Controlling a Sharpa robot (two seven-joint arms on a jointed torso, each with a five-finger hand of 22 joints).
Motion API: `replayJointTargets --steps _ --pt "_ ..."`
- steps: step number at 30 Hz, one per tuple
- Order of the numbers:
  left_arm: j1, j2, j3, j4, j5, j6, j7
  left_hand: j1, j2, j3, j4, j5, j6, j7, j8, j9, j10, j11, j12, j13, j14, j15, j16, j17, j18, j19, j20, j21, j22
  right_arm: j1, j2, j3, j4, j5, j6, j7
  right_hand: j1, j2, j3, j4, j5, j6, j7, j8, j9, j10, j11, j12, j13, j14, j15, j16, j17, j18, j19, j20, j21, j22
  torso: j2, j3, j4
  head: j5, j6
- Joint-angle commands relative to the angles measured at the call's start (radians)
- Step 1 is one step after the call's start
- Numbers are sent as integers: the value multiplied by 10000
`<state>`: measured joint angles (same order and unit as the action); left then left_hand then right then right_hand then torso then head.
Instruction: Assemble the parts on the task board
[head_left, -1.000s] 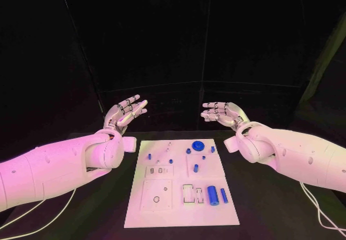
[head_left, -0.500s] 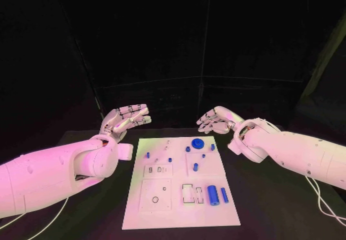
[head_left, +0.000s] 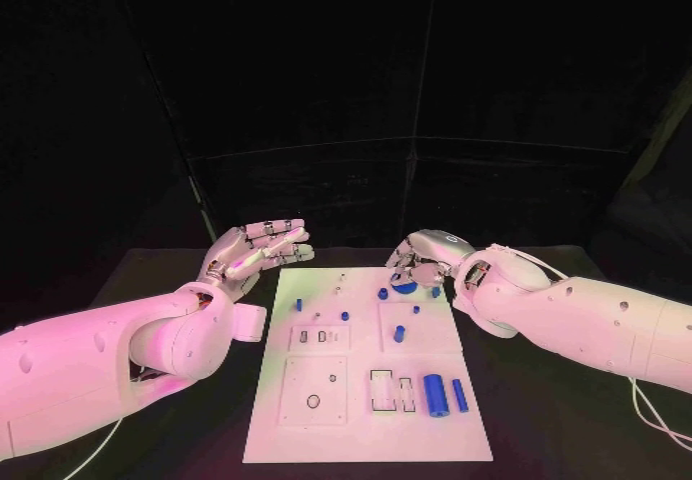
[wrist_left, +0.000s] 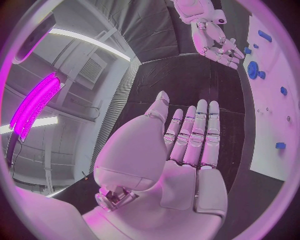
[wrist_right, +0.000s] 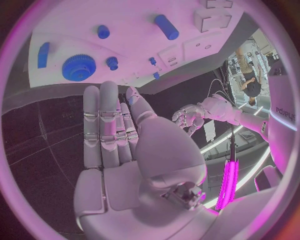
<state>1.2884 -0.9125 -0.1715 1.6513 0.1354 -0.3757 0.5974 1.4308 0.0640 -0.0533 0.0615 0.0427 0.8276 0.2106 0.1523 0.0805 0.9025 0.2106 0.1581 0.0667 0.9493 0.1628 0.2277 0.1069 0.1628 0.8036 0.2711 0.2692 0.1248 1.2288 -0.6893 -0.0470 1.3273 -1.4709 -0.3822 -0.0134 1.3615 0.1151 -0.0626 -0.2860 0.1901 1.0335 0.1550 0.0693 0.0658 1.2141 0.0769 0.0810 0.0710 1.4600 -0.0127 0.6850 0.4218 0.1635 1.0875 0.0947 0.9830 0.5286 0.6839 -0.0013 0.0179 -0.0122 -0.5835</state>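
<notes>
The left arm (head_left: 101, 355) reaches in from the left, its hand (head_left: 257, 250) raised with palm turned up and fingers (wrist_left: 194, 135) extended side by side, holding nothing. The right arm (head_left: 577, 320) comes in from the right, bent at the wrist; its hand (head_left: 423, 258) is turned down, fingers (wrist_right: 103, 120) bent and close together, empty. The two hands are near each other but apart

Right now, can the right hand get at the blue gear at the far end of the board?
Probably yes. The right hand hovers partly open just above the blue gear at the task board's far end, nothing lies between them, and the left hand is off to the side.
</notes>
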Motion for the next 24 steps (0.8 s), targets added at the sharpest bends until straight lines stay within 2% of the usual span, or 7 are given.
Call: replayJointTargets --steps 1,6,10,19,24 --pt "34 -20 10 94 -232 125 -27 37 -41 7 -55 39 88 533 -24 -13 78 -20 -35 -15 91 -4 -13 -12 196 73 6 -31 -19 50 96 21 59 -1051 75 -735 -130 -42 78 -7 15 -93 28 -63 -6 -325 78 -129 -39 490 82 1247 1248 -73 449 31 852 1169 236 -38 32 18 34" --pt "45 -19 10 181 -253 79 -35 30 -67 22 -97 39 86 570 -58 -36 75 2 -77 -22 88 9 -48 -31 189 88 7 -60 -43 65 221 25 81 -1162 437 -940 -267 -90 251 7 -22 -357 32 -43 5 -665 142 -86 -41 417 148 3228 3250 -312 1102 124 2188 3014 387 -66 65 45 15" --pt "47 -7 10 208 -259 71 -33 30 -71 28 -108 39 85 576 -67 -42 74 7 -87 -23 88 12 -57 -35 187 93 8 -67 -49 70 292 27 81 -1206 718 -1059 -333 -152 344 20 -98 -497 26 -60 -1 -840 171 -102 -56 362 180 4035 4048 -426 1360 165 2748 3812 441 -81 78 26 -13" --pt "48 11 10 230 -262 -39 61 30 -69 41 -123 39 90 583 -77 -49 79 12 -99 -23 94 14 -66 -41 186 103 8 -75 -57 74 359 30 5 -1226 1182 -1266 -351 -165 425 31 -134 -551 35 -52 4 -928 194 -85 -54 298 201 4358 4326 -458 1402 191 2961 4080 514 -97 81 -5 -67" --pt "48 16 10 269 -262 -42 76 30 -69 41 -123 39 90 583 -77 -49 79 12 -99 -23 94 14 -66 -41 186 103 8 -75 -57 76 443 30 -41 -1228 1403 -1323 -383 -183 494 43 -180 -592 37 -50 6 -961 200 -51 -49 371 220 5133 5335 -471 1400 214 3103 4236 509 -98 81 -20 -100"
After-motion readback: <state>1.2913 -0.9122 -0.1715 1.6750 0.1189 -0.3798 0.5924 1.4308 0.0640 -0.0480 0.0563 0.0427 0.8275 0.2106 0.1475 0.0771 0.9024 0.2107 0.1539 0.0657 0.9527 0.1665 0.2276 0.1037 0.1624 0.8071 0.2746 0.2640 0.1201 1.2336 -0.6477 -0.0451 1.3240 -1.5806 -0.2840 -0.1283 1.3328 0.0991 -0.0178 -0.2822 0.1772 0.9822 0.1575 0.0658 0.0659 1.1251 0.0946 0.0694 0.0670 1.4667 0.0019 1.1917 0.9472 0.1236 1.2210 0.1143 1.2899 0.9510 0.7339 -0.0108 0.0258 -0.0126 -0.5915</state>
